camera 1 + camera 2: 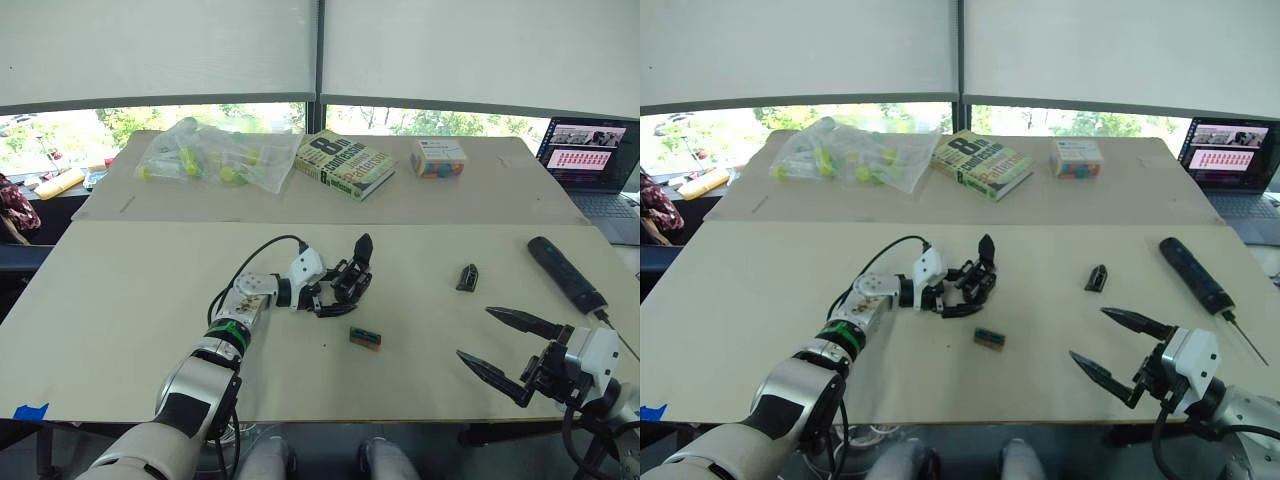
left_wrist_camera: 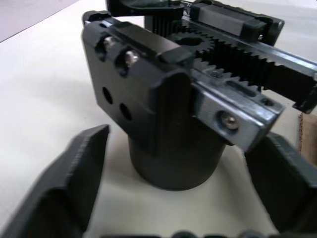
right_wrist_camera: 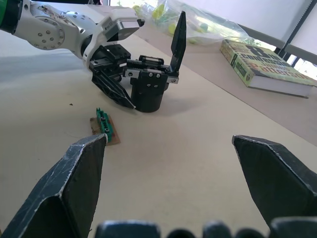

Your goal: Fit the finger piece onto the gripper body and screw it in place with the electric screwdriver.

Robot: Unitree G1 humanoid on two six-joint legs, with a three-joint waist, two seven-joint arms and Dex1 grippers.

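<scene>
1. The right gripper [image 1: 505, 347] is held spread wide and empty above the near table [image 1: 120, 300] edge.
2. The gripper body [image 1: 352, 275] stands mid-table, flanked by the parted fingers of the left gripper [image 1: 335, 290], ungrasped.
3. Farther right, the finger piece [image 1: 467, 277] and electric screwdriver [image 1: 566, 273] are seen lying apart.

large "8" on book [image 1: 345, 164] cover

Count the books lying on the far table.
1. A single book lies flat on the far table, between the clear plastic bag of yellow-green items on its left and a small colourful box on its right. The bag could hide more.
</scene>
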